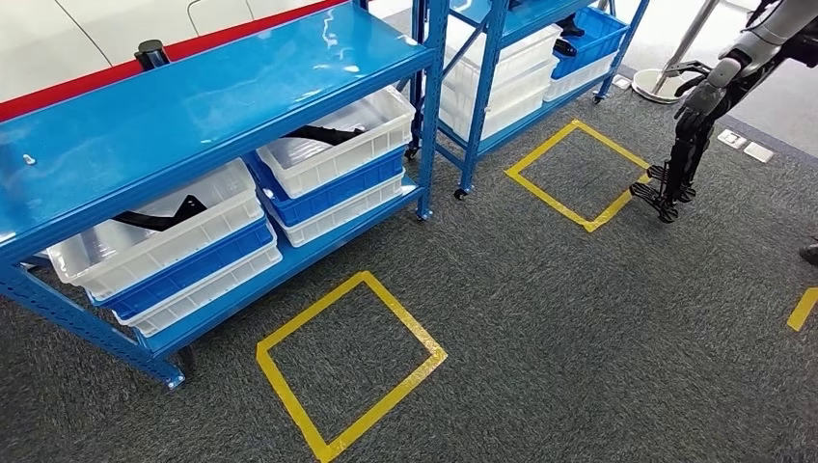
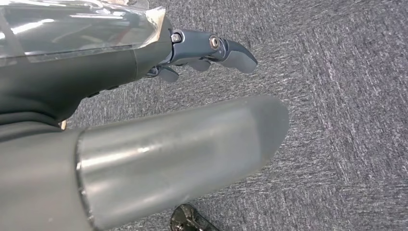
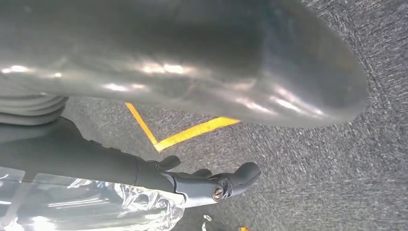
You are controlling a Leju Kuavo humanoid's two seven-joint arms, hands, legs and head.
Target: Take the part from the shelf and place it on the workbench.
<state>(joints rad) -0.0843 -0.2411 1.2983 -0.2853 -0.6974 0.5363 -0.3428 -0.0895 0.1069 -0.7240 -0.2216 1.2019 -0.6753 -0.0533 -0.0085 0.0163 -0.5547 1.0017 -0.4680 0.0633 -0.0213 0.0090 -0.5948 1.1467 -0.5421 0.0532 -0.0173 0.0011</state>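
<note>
Currently both the left robot hand (image 2: 202,53) and right robot hand (image 3: 211,180) hang empty, fingers loosely apart. A black part (image 1: 159,214) lies in a white bin (image 1: 92,253) on the blue shelf (image 1: 193,106). It appears rigid, light, awkwardly curved; grasp mid-span.
</note>
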